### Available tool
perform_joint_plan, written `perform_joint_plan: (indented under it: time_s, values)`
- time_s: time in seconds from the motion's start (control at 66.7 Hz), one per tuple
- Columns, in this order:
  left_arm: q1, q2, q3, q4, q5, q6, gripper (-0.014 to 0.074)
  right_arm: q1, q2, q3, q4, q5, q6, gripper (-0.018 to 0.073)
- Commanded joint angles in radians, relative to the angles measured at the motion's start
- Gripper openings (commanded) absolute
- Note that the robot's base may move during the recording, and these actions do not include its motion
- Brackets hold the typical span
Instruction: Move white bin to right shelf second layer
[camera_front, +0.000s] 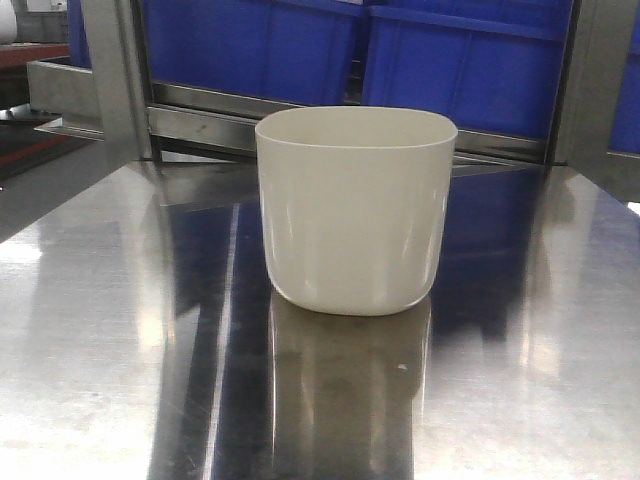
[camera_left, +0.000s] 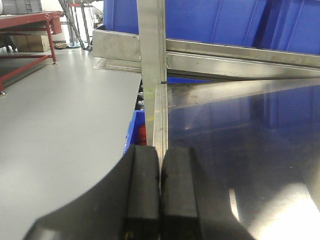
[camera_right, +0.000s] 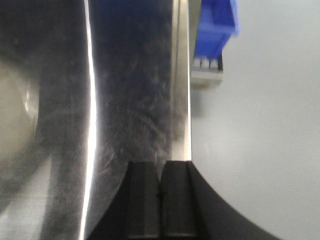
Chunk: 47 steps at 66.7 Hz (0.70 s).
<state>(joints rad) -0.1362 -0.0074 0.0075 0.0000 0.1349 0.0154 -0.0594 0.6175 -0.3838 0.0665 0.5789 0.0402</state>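
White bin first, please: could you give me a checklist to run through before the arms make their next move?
1. White bin upright on the table: ok.
2. Bin clear of the blue crates behind it: ok.
3. Left gripper open for a grasp: not ok, jaws shut, at the table's left edge.
4. Right gripper open: not ok, jaws shut, at the right edge.
5. Bin empty: cannot tell, inside hidden.
6. Second shelf level free: cannot tell, not in view.
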Motion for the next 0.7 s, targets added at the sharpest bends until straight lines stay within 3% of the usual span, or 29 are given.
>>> perform_joint_plan:
  time_s: [0.0,0.09,0.195,0.3,0.54,0.69]
  values:
    - [-0.001,-0.015,0.037,0.000,-0.087,-0.003,0.0085,0.011,0.092,-0.105,-0.072,0.012,0.127,0.0058]
    - [-0.001,-0.015,0.037,0.000,-0.087,-0.003,0.0085,0.051,0.168,-0.190,-0.215,0.068,0.282,0.0120]
    - [-0.001,-0.015,0.037,0.000,-0.087,-0.003,0.0085,0.118,0.254,-0.287,-0.309,0.137,0.433,0.0289]
    - [-0.001,-0.015,0.037,0.000,-0.087,-0.003,0.0085,0.202,0.329,-0.370,-0.356,0.165,0.494,0.0410]
    - [-0.001,-0.015,0.037,0.000,-0.087,-0.003,0.0085,0.397,0.527,-0.589,-0.339,0.192,0.505,0.0424]
    - [-0.001,-0.015,0.037,0.000,-0.087,-0.003,0.0085,0.457,0.684,-0.780,-0.330,0.364,0.650,0.0424]
